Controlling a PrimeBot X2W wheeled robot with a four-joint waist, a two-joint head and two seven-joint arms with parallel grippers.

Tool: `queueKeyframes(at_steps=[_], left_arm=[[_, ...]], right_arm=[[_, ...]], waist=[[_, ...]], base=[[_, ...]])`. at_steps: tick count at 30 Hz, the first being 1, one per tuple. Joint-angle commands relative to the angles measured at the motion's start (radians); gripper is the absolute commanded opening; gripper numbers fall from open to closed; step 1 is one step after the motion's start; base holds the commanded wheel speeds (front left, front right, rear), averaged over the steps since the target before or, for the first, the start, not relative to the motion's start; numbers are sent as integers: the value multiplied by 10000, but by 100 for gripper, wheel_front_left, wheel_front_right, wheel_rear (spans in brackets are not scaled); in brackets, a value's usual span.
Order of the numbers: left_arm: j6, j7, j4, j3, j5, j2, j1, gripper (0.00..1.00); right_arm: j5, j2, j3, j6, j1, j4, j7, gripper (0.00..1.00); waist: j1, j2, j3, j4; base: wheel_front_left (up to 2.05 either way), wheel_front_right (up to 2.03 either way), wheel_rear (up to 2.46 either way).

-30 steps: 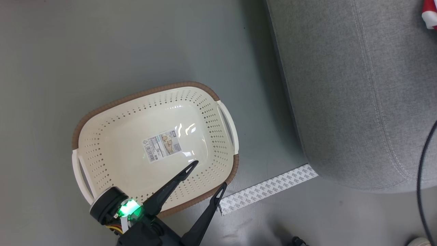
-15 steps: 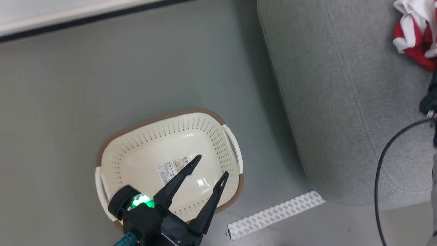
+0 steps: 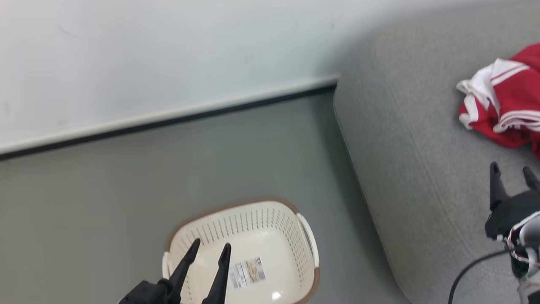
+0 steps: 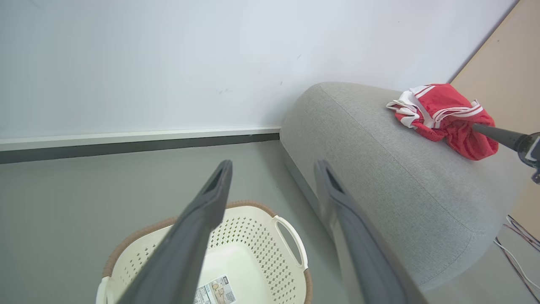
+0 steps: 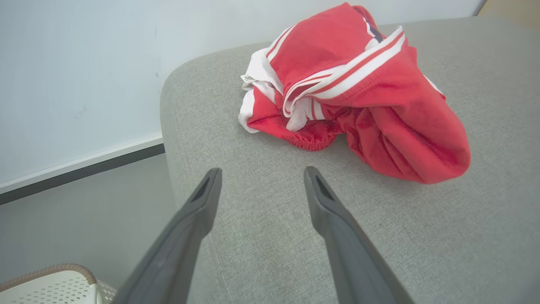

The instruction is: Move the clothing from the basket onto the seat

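The red clothing (image 3: 508, 110) with white trim lies bunched on the grey seat (image 3: 413, 160), toward its far right; the same clothing (image 5: 358, 93) and clothing (image 4: 443, 118) show in both wrist views. My right gripper (image 3: 510, 173) hovers open over the seat, a little short of the garment, with nothing between its fingers. The cream basket (image 3: 270, 223) with a brown rim stands on the floor left of the seat; only a label sticker (image 3: 249, 272) shows on its bottom. My left gripper (image 3: 210, 247) is open above the basket, holding nothing.
A white wall (image 3: 168, 50) with a pale skirting board (image 3: 168, 116) runs behind the grey floor (image 3: 105, 202). A black cable (image 3: 468, 270) loops by my right arm. A beige wall panel and thin cables (image 4: 521, 249) are beyond the seat.
The head camera has tilted up, so the wall and more of the seat have come into the picture. My right gripper now shows over the seat. My left gripper's fingers stand closer together.
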Motion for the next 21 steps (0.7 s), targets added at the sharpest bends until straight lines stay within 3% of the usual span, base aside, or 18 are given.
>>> queueKeyframes(at_steps=[1,7,14,21], left_arm=[[-98,-42,89,169,59,-112,374,100],[-129,-42,272,1326,525,-520,1026,100],[-230,-32,443,2293,1133,-800,1444,100],[-608,-35,560,3361,1256,-1099,1983,100]], right_arm=[[207,33,110,-3,534,-324,4,100],[842,122,877,-3,1725,-1683,-89,100],[715,485,1219,-3,2850,-2629,-454,100],[274,1531,1040,-2,4164,-3632,-1092,100]], waist=[[4,2,-1874,817],[4,2,-2594,1336],[4,2,-3020,1874],[4,2,-3267,2302]], base=[[0,0,0],[0,0,0],[0,0,0],[0,0,0]])
